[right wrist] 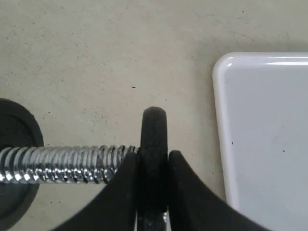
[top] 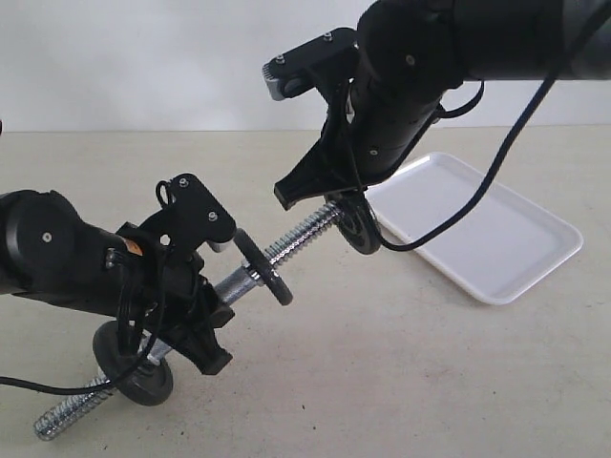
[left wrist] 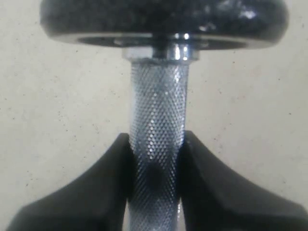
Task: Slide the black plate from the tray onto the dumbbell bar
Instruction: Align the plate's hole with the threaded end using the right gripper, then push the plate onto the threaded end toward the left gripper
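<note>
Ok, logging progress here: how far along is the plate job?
Done: the black plate is off the tray, pinched by the right fingers. In hand: it meets the threaded tip of the dumbbell bar, which the left fingers clamp. Left: sliding it on.

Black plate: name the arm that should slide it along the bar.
Right. The right pincer grips the black plate at the threaded tip of the dumbbell bar; the left pincer holds the knurled middle.

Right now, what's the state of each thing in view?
bar: tilted, two plates on it.
black plate: on edge, at bar's threaded tip.
left gripper: shut on bar's knurled middle.
right gripper: shut on black plate.
tray: flat on table, no plate showing.
</note>
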